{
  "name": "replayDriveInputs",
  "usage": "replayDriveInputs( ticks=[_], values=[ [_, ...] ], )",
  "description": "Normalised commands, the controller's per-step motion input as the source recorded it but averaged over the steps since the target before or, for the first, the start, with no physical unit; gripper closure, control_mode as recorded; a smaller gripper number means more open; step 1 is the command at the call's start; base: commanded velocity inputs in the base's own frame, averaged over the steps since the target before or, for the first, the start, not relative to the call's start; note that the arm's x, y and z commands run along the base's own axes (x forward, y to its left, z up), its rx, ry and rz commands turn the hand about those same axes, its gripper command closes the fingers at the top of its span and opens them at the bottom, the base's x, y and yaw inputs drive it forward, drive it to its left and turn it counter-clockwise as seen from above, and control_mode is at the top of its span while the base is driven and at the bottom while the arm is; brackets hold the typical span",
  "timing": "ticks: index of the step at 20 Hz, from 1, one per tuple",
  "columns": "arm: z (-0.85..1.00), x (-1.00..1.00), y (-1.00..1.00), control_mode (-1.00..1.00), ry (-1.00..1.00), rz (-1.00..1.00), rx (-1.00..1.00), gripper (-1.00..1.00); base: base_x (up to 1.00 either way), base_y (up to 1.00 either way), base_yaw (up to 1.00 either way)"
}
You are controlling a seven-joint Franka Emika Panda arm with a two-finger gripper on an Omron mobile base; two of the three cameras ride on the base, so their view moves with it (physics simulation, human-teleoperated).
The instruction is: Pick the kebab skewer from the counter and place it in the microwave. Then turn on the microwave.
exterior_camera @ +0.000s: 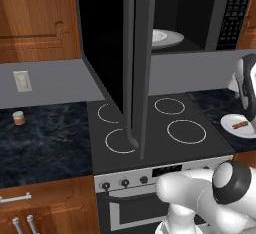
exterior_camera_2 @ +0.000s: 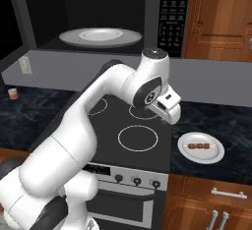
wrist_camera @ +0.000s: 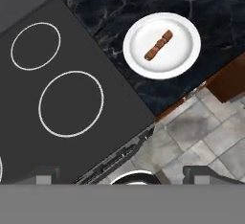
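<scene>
The kebab skewer point(wrist_camera: 158, 45) is a short reddish-brown stick lying on a white plate point(wrist_camera: 179, 60) on the marbled counter point(wrist_camera: 119, 3), right of the stovetop. The same skewer point(exterior_camera_2: 199, 147) shows on its plate point(exterior_camera_2: 212, 154) in the right base view, and again, skewer point(exterior_camera: 240, 125), at the right edge of the left base view. My gripper point(wrist_camera: 123, 176) hovers high above the stove's front right corner, short of the plate, open and holding nothing. The hand point(exterior_camera_2: 168, 107) points down. The microwave point(exterior_camera_2: 173, 15) hangs above with its door point(exterior_camera: 137, 63) swung open and a white plate point(exterior_camera_2: 101, 37) inside.
The black stovetop point(exterior_camera_2: 110, 121) with white rings lies under the microwave. A small striped cylinder point(exterior_camera: 19, 118) stands on the counter to the left, below a wall outlet point(exterior_camera: 22, 81). The open door juts out over the stove. Wooden cabinets point(exterior_camera_2: 221, 17) flank the microwave.
</scene>
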Motion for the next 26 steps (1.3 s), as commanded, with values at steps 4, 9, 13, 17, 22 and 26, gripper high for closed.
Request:
replayDriveInputs(
  ticks=[4,9,13,17,22,26],
  values=[
    [-0.45,0.45,-0.60,-1.00,0.26,-0.19,0.13,-1.00,0.00,0.00,0.00],
    [-0.56,0.28,-0.59,-1.00,0.18,-0.13,0.19,-1.00,0.00,0.00,0.00],
    [-0.71,0.38,-0.48,-1.00,0.07,-0.10,0.20,-1.00,0.00,0.00,0.00],
    [-0.50,0.54,-0.48,-1.00,0.03,-0.09,0.12,-1.00,0.00,0.00,0.00],
    [-0.36,0.53,-0.49,-1.00,0.03,-0.09,0.02,-1.00,0.00,0.00,0.00],
    [-0.34,0.45,-0.46,-1.00,0.06,-0.09,0.00,-1.00,0.00,0.00,0.00]
  ],
)
